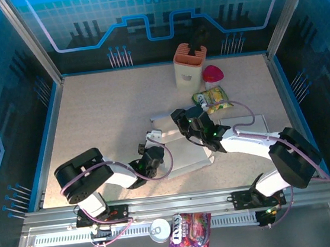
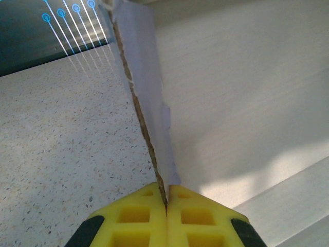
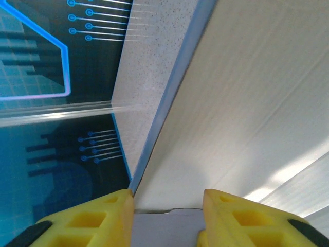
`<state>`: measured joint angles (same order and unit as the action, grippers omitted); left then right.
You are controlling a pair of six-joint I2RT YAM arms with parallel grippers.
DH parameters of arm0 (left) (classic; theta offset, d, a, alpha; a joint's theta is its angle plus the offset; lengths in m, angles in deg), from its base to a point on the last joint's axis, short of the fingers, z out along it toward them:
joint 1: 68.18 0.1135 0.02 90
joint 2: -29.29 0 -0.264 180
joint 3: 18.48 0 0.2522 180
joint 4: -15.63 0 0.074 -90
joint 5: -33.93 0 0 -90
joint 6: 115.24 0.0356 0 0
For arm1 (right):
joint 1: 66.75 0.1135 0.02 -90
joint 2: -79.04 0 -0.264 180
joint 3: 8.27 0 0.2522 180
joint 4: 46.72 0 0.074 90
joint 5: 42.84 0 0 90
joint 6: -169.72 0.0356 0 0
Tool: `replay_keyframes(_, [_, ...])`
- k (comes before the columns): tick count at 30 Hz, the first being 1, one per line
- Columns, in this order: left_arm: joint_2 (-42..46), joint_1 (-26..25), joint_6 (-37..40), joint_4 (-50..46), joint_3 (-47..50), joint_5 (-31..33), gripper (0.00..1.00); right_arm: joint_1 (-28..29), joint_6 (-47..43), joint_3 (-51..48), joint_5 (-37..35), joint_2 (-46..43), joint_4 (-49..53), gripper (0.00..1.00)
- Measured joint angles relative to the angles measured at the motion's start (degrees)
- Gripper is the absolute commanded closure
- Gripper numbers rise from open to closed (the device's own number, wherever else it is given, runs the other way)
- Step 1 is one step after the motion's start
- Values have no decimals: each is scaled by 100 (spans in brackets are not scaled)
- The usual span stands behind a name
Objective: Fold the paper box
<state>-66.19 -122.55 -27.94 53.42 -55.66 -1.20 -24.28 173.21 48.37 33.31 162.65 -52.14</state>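
Observation:
The white paper box (image 1: 188, 155) lies mostly flat in the middle of the table, with a flap (image 1: 154, 137) raised at its left end. My left gripper (image 1: 149, 151) is shut on that flap's raw cardboard edge (image 2: 141, 116); the yellow pads (image 2: 187, 216) meet on it at the left gripper (image 2: 166, 199). My right gripper (image 1: 185, 123) is at the box's back edge. In the right wrist view its jaws stand apart with a grey cardboard tab (image 3: 167, 226) spanning the gap at the right gripper (image 3: 168, 199), above a broad white panel (image 3: 257, 103).
An orange-and-white holder (image 1: 190, 67), a red item (image 1: 212, 73) and a yellow snack pack (image 1: 213, 99) stand behind the box. A white sheet (image 1: 253, 124) lies under the right arm. A can (image 1: 160, 229) and a candy bag (image 1: 190, 229) rest on the front rail.

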Motion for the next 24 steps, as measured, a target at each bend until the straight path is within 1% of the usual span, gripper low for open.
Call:
replay_keyframes(5, [-55,7,76,240,39,-2,100,-4,254,0,-17,20,-166,63])
replay_keyframes(13, [-149,7,164,483,44,-2,100,-96,400,13,-20,114,-321,64])
replay_keyframes(15, [-184,7,166,538,44,0,100,-122,422,76,-11,203,-328,69])
replay_keyframes(17, [-219,11,173,579,46,-2,100,-160,503,138,26,356,-452,77])
replay_keyframes(18, [-221,11,179,584,46,-2,100,-175,527,149,52,420,-514,81])
replay_keyframes(20, [-223,11,184,581,57,-7,100,-225,595,151,92,586,-717,96])
replay_keyframes(21, [-232,13,186,586,79,-17,100,-243,627,151,111,634,-820,100])
replay_keyframes(23, [-251,17,229,658,127,-31,95,-240,726,149,153,678,-968,100])
replay_keyframes(24, [-262,24,269,732,155,-33,89,-240,745,146,181,678,-1010,100])
